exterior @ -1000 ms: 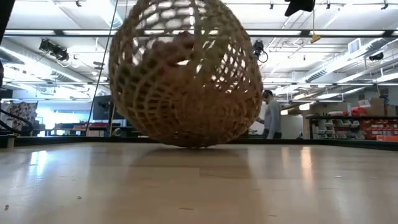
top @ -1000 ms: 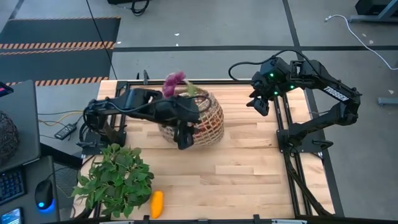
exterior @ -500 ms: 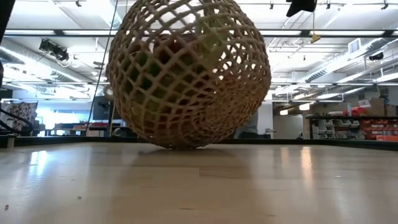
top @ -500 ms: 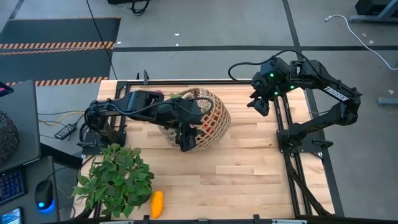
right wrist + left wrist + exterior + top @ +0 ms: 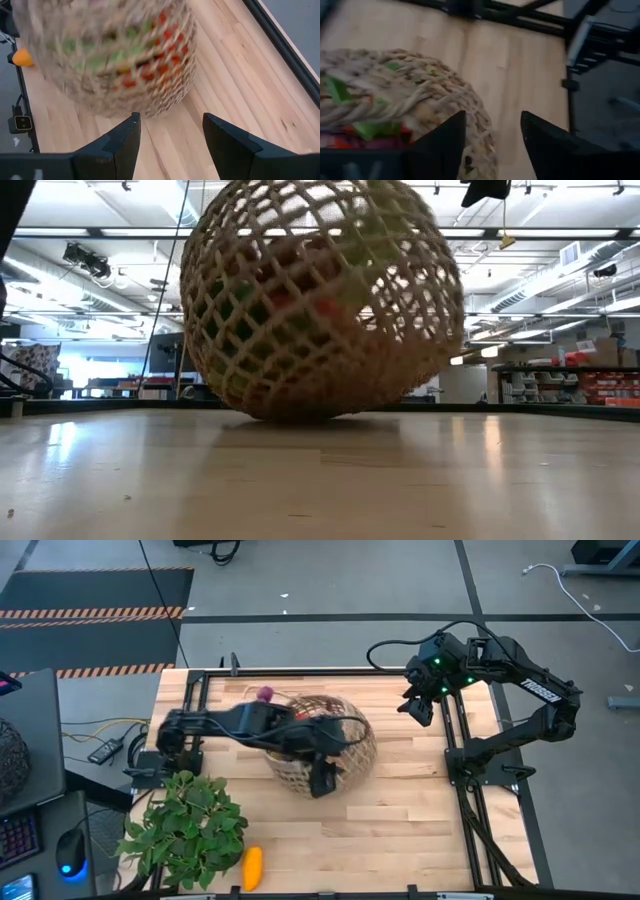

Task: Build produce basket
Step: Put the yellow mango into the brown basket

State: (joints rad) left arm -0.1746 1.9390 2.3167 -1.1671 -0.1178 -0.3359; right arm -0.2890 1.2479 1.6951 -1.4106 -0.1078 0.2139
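Presently catalogued, item by item.

Item: round tan open-weave straw basket (image 5: 325,750), standing a little back of the middle of the pale wooden table (image 5: 400,830). Seen from table height it bulges like a lattice ball, resting on its underside and leaning slightly; red, green and yellow show through the weave. Judged to lean because the left arm bears on it from above.

Item: small colourful fruits and vegetables (image 5: 330,290), packed inside the basket, mostly screened by the straw. A purple piece (image 5: 265,695) shows at the far rim, beside the arm. One orange-yellow vegetable (image 5: 253,867) lies apart at the near edge, just beside a leafy green potted plant (image 5: 188,827); judged not yet loaded.

Item: left gripper (image 5: 322,778), reaching across the basket's mouth, its head down at the near side wall. Fingers (image 5: 445,142) stand apart with a bare gap between them, one alongside the woven rim; nothing is seen pinched. Position suggests it is steadying or shifting the basket, not carrying produce.

Item: right gripper (image 5: 418,708), raised at the table's far right corner, well apart from the basket. Fingers (image 5: 225,142) spread, nothing between them; it looks down towards the basket, apparently waiting so as to keep clear of the working arm.
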